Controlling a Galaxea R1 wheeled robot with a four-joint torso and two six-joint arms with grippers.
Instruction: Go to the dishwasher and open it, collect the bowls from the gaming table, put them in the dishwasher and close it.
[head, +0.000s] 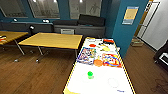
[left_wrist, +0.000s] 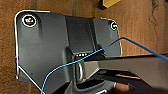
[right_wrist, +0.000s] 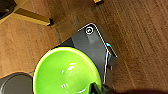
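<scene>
While the right jaws (right_wrist: 96, 87) pinch the rim of a lime-green bowl (right_wrist: 66, 72) held above the wood floor (right_wrist: 140, 37), another green bowl (head: 90, 74) sits ahead on the gaming tabletop (head: 100, 82); the left jaws' opening cannot be told.

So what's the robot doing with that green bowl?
The robot is carrying a lime-green bowl on its right arm, above the wooden floor; a dark part of the arm reaches over its rim. Ahead stands the long white gaming table with colourful board games on it. Another small green thing, perhaps a second bowl, sits near the table's close end. Yellow wood-topped tables stand to the left.
</scene>
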